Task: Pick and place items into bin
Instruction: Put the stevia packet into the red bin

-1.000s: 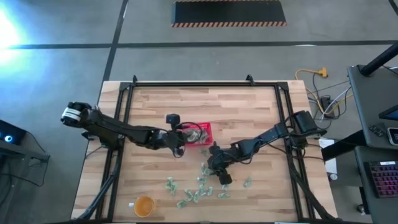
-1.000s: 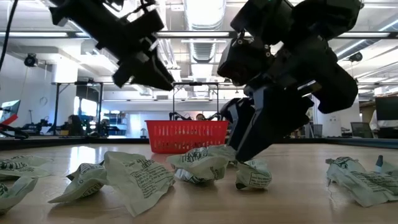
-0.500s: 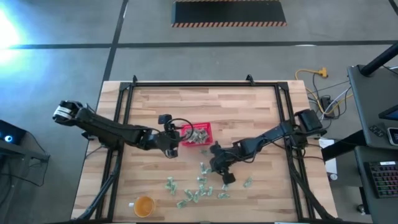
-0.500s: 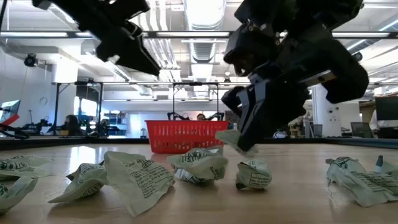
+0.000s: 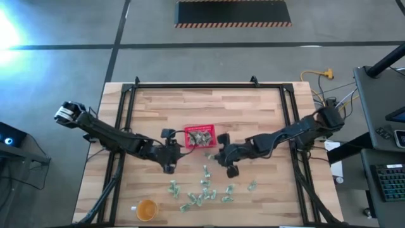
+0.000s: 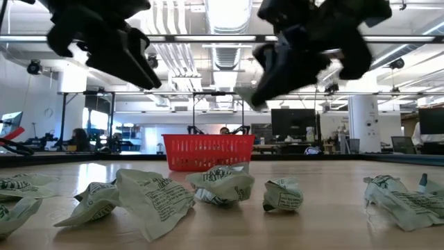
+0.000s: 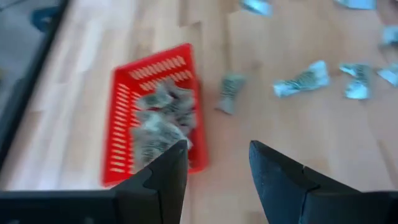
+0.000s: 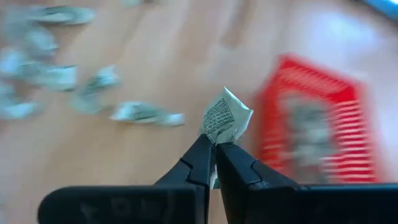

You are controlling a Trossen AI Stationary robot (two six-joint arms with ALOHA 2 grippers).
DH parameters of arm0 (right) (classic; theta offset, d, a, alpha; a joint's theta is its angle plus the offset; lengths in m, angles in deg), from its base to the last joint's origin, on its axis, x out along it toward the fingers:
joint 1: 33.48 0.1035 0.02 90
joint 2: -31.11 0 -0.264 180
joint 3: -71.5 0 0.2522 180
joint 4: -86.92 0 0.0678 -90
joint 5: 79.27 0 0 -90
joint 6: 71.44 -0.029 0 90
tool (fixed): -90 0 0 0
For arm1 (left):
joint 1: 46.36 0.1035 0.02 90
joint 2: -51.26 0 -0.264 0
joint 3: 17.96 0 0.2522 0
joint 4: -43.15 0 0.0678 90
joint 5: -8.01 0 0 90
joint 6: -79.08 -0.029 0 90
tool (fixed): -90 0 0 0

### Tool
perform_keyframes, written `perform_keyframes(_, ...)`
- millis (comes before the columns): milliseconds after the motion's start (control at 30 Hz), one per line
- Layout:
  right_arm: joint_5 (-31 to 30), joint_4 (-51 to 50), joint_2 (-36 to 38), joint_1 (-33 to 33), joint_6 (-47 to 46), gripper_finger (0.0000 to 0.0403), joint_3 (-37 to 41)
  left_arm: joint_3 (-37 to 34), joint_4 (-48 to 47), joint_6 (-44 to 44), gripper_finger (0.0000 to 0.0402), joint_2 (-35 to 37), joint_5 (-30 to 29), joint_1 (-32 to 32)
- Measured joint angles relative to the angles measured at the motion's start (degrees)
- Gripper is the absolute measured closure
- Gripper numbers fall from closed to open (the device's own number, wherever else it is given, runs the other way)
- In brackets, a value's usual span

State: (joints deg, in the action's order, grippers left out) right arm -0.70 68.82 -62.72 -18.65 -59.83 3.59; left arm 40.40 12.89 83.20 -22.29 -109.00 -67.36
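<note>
one packet: pinched by its lower edge between the right gripper (image 8: 215,149) tips, fingers clamped together on the held packet (image 8: 225,117), lifted clear of the wood.
right gripper position: just beside the red basket (image 5: 200,137), on its right, not yet over it.
left gripper (image 7: 214,163): fingers apart, nothing between them, well above the table, left of and in front of the basket.
basket contents: several packets (image 7: 163,118) already inside.
loose packets (image 5: 204,188): scattered in front of the basket; orange cup (image 5: 146,209) near the front edge.
risk: thin corner grip, likely to slip and fall short of the rim; possible crowding of both arms at the basket.
view difference: right wrist view shows the pinch clearly; low view dark blurred arms above the basket, the pale packet a blur at the right tips.
</note>
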Motion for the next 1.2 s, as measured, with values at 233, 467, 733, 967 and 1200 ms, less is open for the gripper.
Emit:
perform_keyframes(233, -12.0, 6.8, 1.8, -3.4, 7.1, 0.0391, -0.2, 0.0, 0.8, 1.5, 0.0246, -3.1, 8.5, -0.9)
perform_keyframes(467, -10.4, 10.7, -2.0, -9.6, 8.5, 0.0391, -0.8, 0.0, 0.8, 5.0, 0.0246, -6.9, 15.8, -1.8)
perform_keyframes(733, -6.1, 12.7, -7.5, -14.5, 7.0, 0.0363, -1.9, 0.0, 0.4, 8.7, 0.0246, -8.8, 20.4, -2.6)
perform_keyframes(967, -4.6, 12.9, -8.4, -15.3, 6.4, 0.0291, -3.3, 0.0, 0.4, 9.6, 0.0246, -8.5, 22.1, -3.5)
perform_keyframes(1200, -4.5, 11.5, -6.4, -14.4, 8.6, 0.0256, -3.7, 0.0, -0.6, 15.6, 0.0246, -8.4, 30.6, -3.9)
